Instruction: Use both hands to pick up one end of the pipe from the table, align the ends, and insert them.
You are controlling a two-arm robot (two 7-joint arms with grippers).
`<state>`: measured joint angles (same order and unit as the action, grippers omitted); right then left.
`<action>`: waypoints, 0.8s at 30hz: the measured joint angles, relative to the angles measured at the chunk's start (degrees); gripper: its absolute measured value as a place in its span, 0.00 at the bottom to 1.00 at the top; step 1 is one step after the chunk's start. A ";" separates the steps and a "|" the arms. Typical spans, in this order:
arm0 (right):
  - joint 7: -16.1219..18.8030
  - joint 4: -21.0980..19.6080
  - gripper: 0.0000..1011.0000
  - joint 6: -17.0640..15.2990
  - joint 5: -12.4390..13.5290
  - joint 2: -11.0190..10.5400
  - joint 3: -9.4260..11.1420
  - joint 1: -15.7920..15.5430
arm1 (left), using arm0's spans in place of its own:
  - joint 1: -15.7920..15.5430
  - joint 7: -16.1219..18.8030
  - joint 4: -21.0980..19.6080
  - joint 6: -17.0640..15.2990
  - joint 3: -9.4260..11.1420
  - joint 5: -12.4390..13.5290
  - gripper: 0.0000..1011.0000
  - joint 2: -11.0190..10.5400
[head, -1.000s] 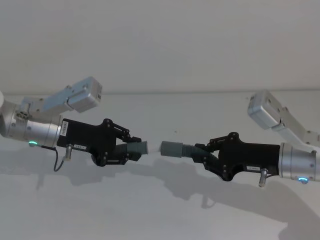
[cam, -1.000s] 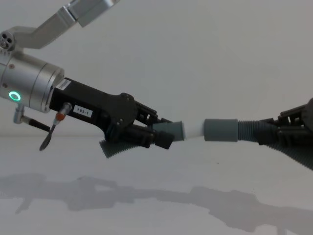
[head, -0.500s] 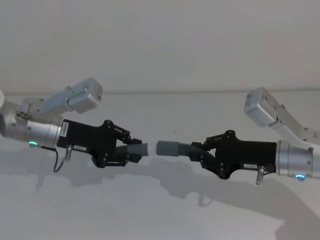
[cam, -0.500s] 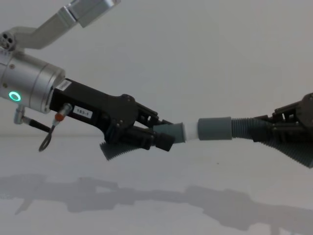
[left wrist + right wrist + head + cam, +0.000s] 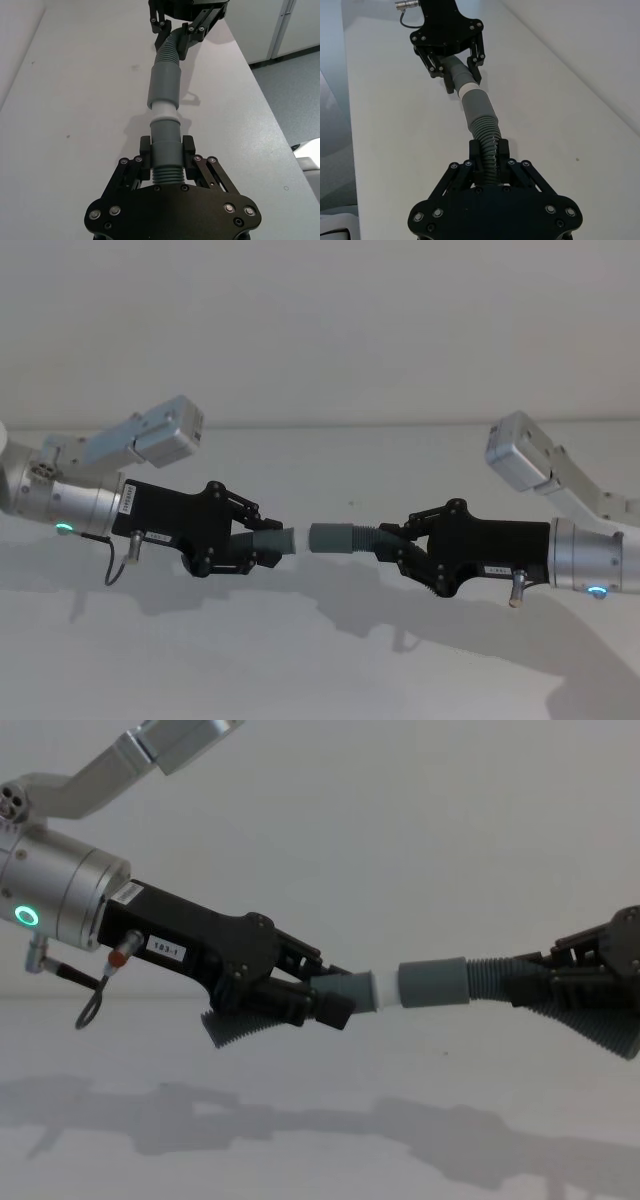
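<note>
Chest view: left gripper (image 5: 300, 995) clamps the narrow cuff (image 5: 352, 990), right gripper (image 5: 555, 982) clamps the ribbed hose (image 5: 490, 980); both arms held level above the table (image 5: 320, 1120), white tip meeting the sleeve (image 5: 433, 983).

1. Left gripper (image 5: 322, 998): matt black plastic-looking body, small shiny screw heads; wrist (image 5: 62, 902) of brushed silver metal.
2. Right gripper (image 5: 398, 543): same matt black finish.
3. Pipe (image 5: 486, 134): dark ribbed plastic; sleeve (image 5: 433, 983) smooth matt grey; whitish tip (image 5: 163, 112) smooth.
4. Surface (image 5: 320, 660): matt white, plain.

Black end effectors (image 5: 262, 540); grey ribbed pipe (image 5: 500, 982), whitish tip (image 5: 385, 988); white table (image 5: 320, 670).
</note>
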<state>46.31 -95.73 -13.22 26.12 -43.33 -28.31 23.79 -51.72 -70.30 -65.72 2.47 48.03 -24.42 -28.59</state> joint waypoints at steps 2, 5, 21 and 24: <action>0.12 0.04 0.18 0.02 0.05 -0.05 -0.12 0.11 | -0.01 0.08 -0.05 0.00 0.08 -0.07 0.33 -0.07; 0.26 0.08 0.18 0.06 0.18 -0.14 -0.33 0.29 | -0.02 0.20 -0.10 0.00 0.16 -0.15 0.33 -0.14; 0.71 0.17 0.18 0.22 0.43 -0.38 -0.82 0.77 | -0.09 0.66 -0.21 -0.15 0.36 -0.38 0.33 -0.29; 0.75 0.19 0.18 0.24 0.45 -0.40 -0.86 0.81 | -0.11 0.71 -0.22 -0.17 0.38 -0.39 0.33 -0.30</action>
<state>47.06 -95.54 -12.98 26.57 -43.73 -29.17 24.60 -51.82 -69.60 -65.94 2.30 48.41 -24.81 -28.89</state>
